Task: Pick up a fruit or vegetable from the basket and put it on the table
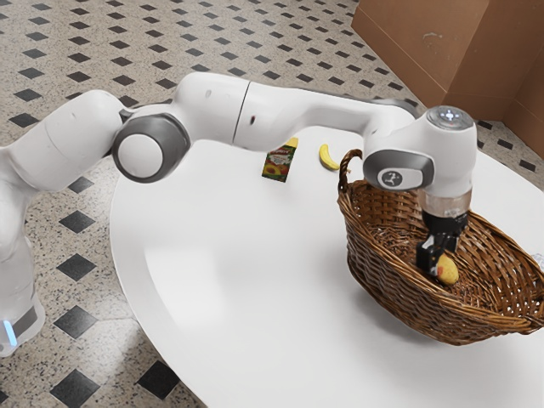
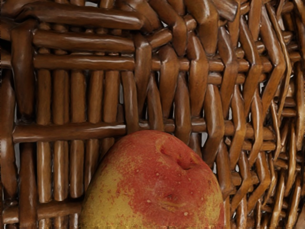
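Inside the basket (image 1: 399, 296), a black gripper (image 1: 439, 260) points down at a red-and-yellow fruit (image 1: 448, 270), low within the woven walls. Whether the gripper is apart, together or clamped on the fruit cannot be told: its dark parts overlap the fruit in the exterior view, and the wrist view puts the fruit at or just under the hand, wicker behind it. The step in hand looks like securing the fruit before a lift.

The likeliest failure is a slip: the skin is rounded, so an off-centre or shallow grip could squeeze the fruit out and let it roll along the basket's floor. Pressing too low might catch the weave and drag the basket. A sideways move begun before the fruit is above the basket's rim could knock it loose against the wall.

The basket's sloping sides stand all around the gripper, so the way out should be straight up. At the basket's end toward the exterior view's left, an upright handle (image 1: 347, 167) could snag a low pass. Just outside the basket, past that handle, a banana (image 1: 328, 157) lies on the white table (image 1: 255, 263), with a small carton (image 1: 279, 163) farther from the basket.
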